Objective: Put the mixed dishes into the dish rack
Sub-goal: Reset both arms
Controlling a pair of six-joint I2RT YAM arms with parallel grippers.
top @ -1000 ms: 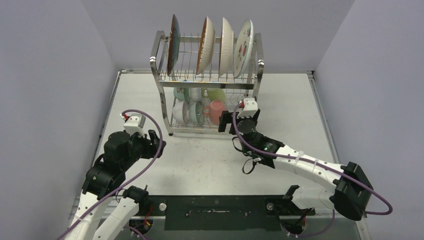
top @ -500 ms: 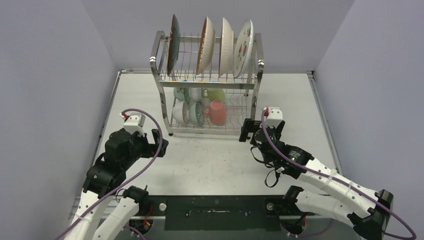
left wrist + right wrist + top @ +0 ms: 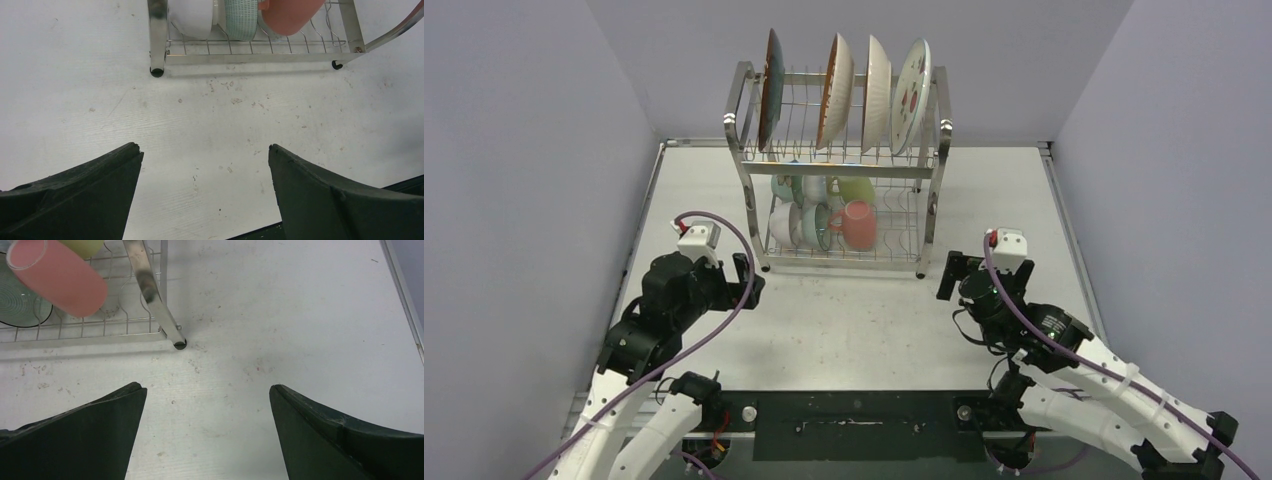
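— Where are the dishes sitting?

— All of them are sitting in the tall two-tier shiny steel wire rack (image 3: 854, 170), which is standing at the far middle of the scuffed white table (image 3: 844, 320). Four round plates are standing on edge in the top tier's slots: a dark brown-rimmed plate (image 3: 770, 88) at the left end, an orange-brown-rimmed plate (image 3: 836, 90) next to it, then a cream ribbed plate (image 3: 876, 92), and a white plate with red strawberries (image 3: 912, 92) at the right end.

— And the lower tier?

— A small white bowl (image 3: 192, 17) and a small mint-green ribbed bowl (image 3: 240, 17) are leaning side by side at the left. A pink mug (image 3: 60, 275) is standing upside down to their right, and a light green mug (image 3: 856, 188) is resting just behind it.

— What are the arms doing?

— The left gripper (image 3: 202, 147) is hovering over bare table near the rack's front-left foot. Its black fingers (image 3: 90, 195) are spread wide and are gripping nothing. The right gripper (image 3: 207, 387) is hovering near the front-right foot, clear of the rack, and its fingers are likewise spread wide with only table showing between them.

— Is either one touching the rack?

— No, both are staying apart from it.
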